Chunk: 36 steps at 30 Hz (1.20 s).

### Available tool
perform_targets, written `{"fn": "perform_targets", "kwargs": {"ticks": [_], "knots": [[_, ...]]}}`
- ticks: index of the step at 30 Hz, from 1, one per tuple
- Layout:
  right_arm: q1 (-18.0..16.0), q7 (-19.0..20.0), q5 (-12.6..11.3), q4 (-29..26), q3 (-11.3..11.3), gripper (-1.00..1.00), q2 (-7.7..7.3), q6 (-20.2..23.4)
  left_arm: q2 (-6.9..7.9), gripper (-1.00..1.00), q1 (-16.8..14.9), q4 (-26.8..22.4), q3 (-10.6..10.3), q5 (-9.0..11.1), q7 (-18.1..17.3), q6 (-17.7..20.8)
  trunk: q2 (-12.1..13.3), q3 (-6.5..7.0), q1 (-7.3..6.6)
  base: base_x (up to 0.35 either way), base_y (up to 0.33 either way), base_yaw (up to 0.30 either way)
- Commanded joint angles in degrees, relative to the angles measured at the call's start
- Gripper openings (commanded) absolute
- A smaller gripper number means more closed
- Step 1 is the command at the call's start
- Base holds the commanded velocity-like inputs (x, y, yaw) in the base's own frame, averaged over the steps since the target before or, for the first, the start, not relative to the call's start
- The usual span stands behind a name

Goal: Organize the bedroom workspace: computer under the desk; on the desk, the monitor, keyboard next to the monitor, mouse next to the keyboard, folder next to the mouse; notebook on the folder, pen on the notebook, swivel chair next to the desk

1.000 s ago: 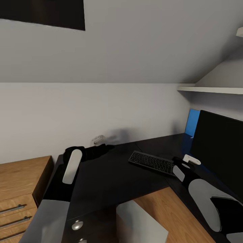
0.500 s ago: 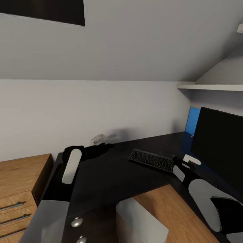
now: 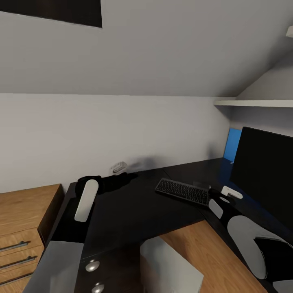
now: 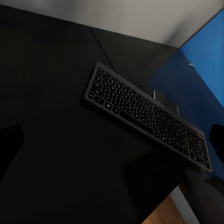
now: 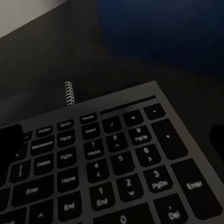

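Note:
The black keyboard lies on the black desk, left of the dark monitor. A blue folder stands against the wall behind the monitor. The grey computer sits under the desk. My left gripper hovers open over the desk, left of the keyboard and pointing at it. Just above the keyboard's number pad hangs my right gripper, open. A spiral binding shows past the keyboard's far edge. The swivel chair, mouse and pen are out of view.
A wooden chest with bar handles stands left of the desk. A small white object, too blurred to name, lies by the wall. A white shelf hangs above the monitor under the sloped ceiling.
The whole picture has shifted slightly upward, so the camera has moved. Arms, keyboard and monitor keep their places relative to each other.

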Motion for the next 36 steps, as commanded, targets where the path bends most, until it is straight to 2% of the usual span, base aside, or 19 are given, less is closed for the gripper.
{"fn": "perform_targets", "kwargs": {"ticks": [1, 14, 23, 36], "knots": [[0.0, 0.1, -0.4, 0.0, -0.2, 1.0, 0.03, -0.4, -0.01, 1.0, 0.0, 0.0, 0.0, 0.6, 0.6, 0.2, 0.0, -0.06, 0.0, 0.0, 0.0, 0.0], [0.0, 0.2, -0.4, 0.1, -0.2, 1.0, 0.03, -0.5, -0.07, 1.0, 0.0, 0.2, -0.1, 0.5, 0.5, 0.2, 0.0, -0.06, 0.0, 0.002, 0.0, 0.0], [0.0, 0.2, -0.4, 0.1, -0.2, 1.0, 0.03, -0.5, -0.18, 1.0, 0.0, 0.4, -0.9, 0.5, 0.4, 0.1, 0.0, -0.06, 0.0, 0.183, 0.0, 0.0], [0.0, 0.2, -0.4, 0.0, -0.2, 1.0, 0.02, -0.4, -0.06, 1.0, 0.0, 0.5, -1.1, 0.5, 0.4, 0.2, 0.0, -0.06, 0.0, 0.032, 0.0, 0.0]]}}
